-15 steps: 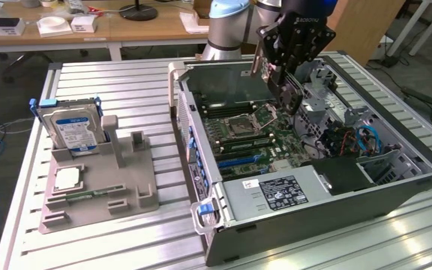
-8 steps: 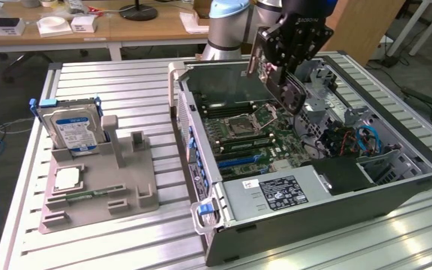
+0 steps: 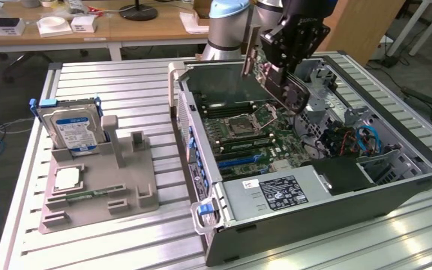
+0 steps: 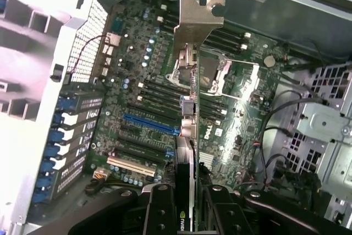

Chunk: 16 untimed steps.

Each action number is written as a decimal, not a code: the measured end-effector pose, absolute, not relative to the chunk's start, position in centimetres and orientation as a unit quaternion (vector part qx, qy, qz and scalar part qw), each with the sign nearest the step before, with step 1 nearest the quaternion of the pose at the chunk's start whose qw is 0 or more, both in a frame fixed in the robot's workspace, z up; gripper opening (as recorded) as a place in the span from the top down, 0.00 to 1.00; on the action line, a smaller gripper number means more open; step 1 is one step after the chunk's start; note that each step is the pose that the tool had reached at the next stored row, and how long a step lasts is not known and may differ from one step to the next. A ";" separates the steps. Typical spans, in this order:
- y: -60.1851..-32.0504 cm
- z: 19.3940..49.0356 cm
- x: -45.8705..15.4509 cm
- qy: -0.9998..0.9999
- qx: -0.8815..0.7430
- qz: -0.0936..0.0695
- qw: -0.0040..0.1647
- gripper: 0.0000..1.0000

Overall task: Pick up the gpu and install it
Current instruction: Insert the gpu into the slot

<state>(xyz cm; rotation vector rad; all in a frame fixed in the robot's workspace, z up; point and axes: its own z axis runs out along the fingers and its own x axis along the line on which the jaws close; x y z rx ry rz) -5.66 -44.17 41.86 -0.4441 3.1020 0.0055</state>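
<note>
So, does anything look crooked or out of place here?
Only the graphics card: the gripper holds it tilted above the open computer case, not seated in any slot. Nothing looks spilled or broken.

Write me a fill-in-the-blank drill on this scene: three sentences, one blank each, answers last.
1. The gripper is ___ on the gpu.
2. The gpu hangs over the ___ inside the open case.
3. The hard drive stands in a grey holder, on the exterior view's ___ of the case.
Answers: shut; motherboard; left.
</note>
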 end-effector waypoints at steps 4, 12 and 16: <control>-44.2 41.9 -5.7 0.985 -0.172 0.002 0.004 0.74; -44.2 41.9 -5.7 0.972 -0.234 0.002 0.004 0.74; -44.2 41.9 -5.7 0.966 -0.260 0.002 0.004 0.74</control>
